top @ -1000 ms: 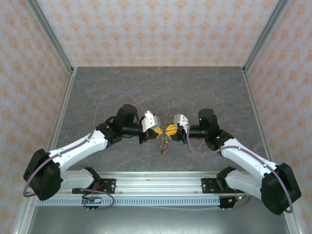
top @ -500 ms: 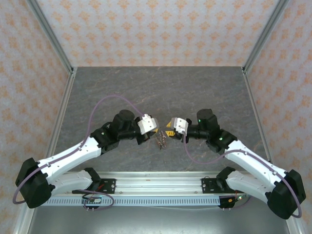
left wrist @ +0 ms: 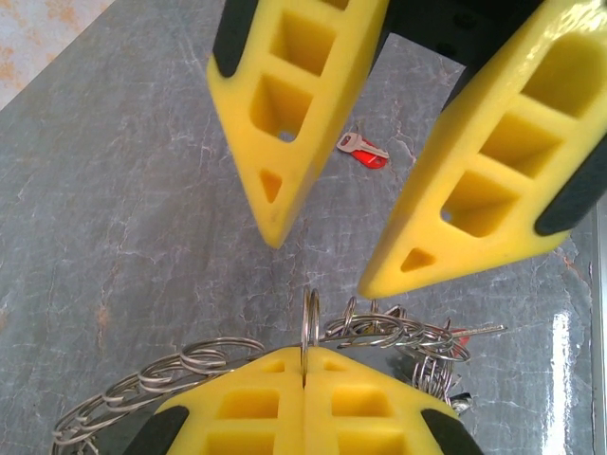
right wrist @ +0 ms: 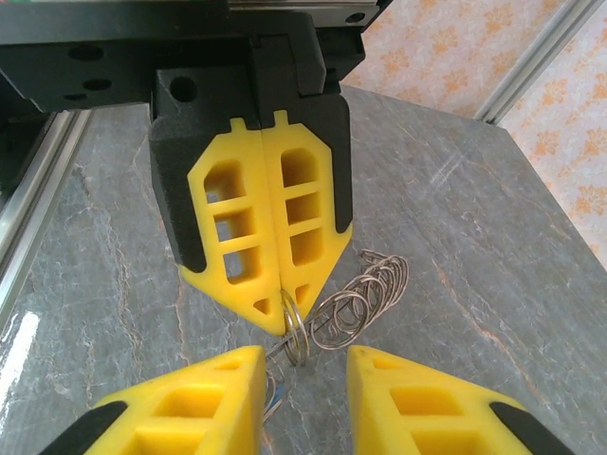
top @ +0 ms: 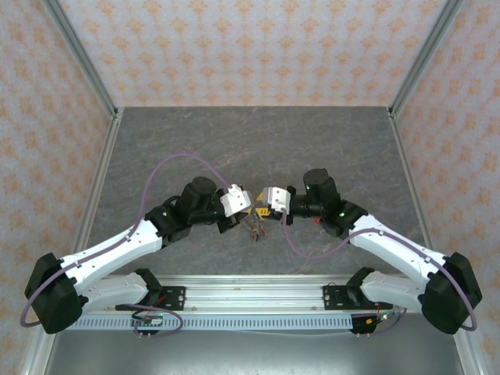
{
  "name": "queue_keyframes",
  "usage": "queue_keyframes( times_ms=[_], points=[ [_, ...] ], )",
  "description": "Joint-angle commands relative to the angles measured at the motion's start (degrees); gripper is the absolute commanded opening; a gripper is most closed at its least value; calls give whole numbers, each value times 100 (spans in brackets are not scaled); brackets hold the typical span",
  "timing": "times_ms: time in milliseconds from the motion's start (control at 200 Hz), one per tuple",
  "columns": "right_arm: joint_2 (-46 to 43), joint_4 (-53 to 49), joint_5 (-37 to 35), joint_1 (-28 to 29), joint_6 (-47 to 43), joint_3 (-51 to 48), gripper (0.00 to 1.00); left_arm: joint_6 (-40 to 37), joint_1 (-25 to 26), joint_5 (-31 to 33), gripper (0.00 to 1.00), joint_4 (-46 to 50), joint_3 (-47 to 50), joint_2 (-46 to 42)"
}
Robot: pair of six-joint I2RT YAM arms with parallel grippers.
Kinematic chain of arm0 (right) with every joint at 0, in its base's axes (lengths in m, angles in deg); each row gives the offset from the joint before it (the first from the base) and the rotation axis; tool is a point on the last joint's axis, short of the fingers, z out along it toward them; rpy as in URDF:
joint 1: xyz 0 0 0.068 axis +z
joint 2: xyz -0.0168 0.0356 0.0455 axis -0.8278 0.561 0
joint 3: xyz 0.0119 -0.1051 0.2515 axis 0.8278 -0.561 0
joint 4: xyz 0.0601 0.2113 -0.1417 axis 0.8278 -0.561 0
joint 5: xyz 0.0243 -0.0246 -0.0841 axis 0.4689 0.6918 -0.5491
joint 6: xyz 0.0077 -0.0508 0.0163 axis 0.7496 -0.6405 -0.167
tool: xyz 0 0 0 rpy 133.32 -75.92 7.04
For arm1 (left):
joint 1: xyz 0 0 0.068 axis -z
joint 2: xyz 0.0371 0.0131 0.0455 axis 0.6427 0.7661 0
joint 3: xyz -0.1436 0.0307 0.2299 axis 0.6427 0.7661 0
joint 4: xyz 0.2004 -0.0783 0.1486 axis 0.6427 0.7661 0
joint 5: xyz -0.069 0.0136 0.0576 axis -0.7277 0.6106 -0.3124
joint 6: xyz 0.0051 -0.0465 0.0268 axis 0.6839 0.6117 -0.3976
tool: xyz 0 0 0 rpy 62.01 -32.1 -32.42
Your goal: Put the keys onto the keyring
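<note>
Top external view, inspector: where do the two grippers stand?

Tip to tip over the middle of the grey marbled table (top: pixel 258 141). The left gripper (top: pixel 249 210) and the right gripper (top: pixel 264 211) point at one another, almost touching. A dark tangle of metal sits just below them on the near side.

Condition of the left gripper?

Clenched. In the left wrist view its yellow fingers (left wrist: pixel 237 412) are pressed flat together on one thin wire ring, which stands upright out of the seam. That ring belongs to the keyring (left wrist: pixel 379 332), a chain of linked silver wire rings trailing off to both sides of the fingertips. The right wrist view agrees, with the rings curling away behind the closed tips.

And the right gripper?

Released, holding nothing. Its jaws stand apart in both wrist views, one fingertip on either side of the pinched ring. The right wrist view shows a gap on each side.

The keys?

A bunch of small silver keys (left wrist: pixel 465 332) hangs among the rings at the right end of the chain; I cannot count them. One small silver key with a red plastic tag (left wrist: pixel 362 150) lies flat on the table, well apart from the keyring and beyond the right gripper's fingers.

Does the chain rest on the table?

I cannot tell
</note>
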Motion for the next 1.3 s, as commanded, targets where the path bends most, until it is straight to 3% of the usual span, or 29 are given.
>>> queue_keyframes(
  times_ms=[0,240,405,510,846,1296],
  points=[
    [103,9,176,26,-199,219,28,0,71,-106,0,-154,-197,-54],
    [372,-188,188,25,-379,354,25,-5,74,-216,0,-81,-280,23],
    [408,-122,282,27,-310,378,11,-9,72,-234,0,-35,-312,39],
    [365,-36,304,24,-243,337,0,-1,70,-238,12,-23,-298,43],
    [180,819,450,-72,452,-36,0,-53,74,-237,19,48,-290,96],
    [82,944,914,-261,789,-129,0,83,69,-321,19,-285,-202,64]
  ],
)
